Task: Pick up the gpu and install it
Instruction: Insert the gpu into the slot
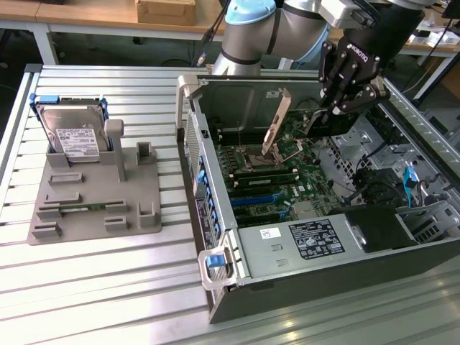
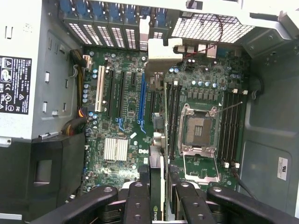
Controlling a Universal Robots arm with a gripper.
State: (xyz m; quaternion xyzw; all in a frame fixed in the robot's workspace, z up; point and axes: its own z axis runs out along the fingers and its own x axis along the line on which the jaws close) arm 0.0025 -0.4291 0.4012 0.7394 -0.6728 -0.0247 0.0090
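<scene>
Nearest the counter's [image 1: 108, 287] front edge, the open computer case [image 1: 237, 287] is lying on its side, with its power supply [image 1: 302, 241] sitting at the near end. Beside the case, toward the exterior view's left, a grey fixture tray [image 1: 93, 208] is resting on the counter, and a hard drive [image 1: 72, 136] is standing at the tray's far corner. Deeper inside the case, the motherboard [image 1: 280, 172] is lying flat. Over its far part the hand [image 1: 343, 100] is hovering, clamped on the gpu [image 1: 327, 123] and holding it clear of the board. In the wrist view, the card is running edge-on between the fingers [image 2: 138, 203]. Its beige end bracket [image 2: 161, 58] is pointing toward the slotted rear wall, over the strip between the long blue slot [image 2: 141, 100] and the empty processor socket [image 2: 198, 130].
</scene>
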